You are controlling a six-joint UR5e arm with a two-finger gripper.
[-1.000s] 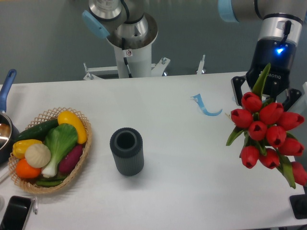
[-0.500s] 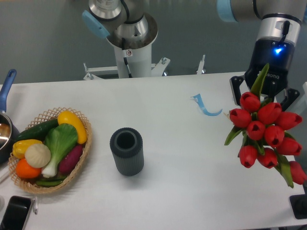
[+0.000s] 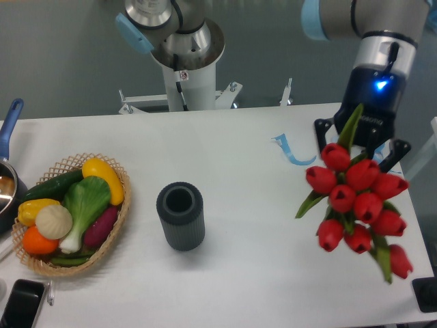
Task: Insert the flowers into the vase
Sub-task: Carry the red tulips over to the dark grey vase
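The flowers [image 3: 355, 201], a bunch of red tulip buds with green leaves, hang above the right side of the table. My gripper [image 3: 362, 140] is shut on their stems, which the blooms hide from view. The vase [image 3: 180, 215], a dark grey ribbed cylinder with an open round mouth, stands upright near the table's middle, well to the left of the bunch. Nothing is inside it.
A wicker basket [image 3: 41, 263] of colourful vegetables sits at the left. A blue-handled pot [image 3: 7, 171] is at the far left edge, a black phone [image 3: 20, 304] at the front left corner. A blue strip [image 3: 290, 152] lies near the back. A dark object [image 3: 425, 295] sits front right.
The arm has carried the flowers to the left, and slightly lower in the picture, toward the vase. The vase and basket have not moved.
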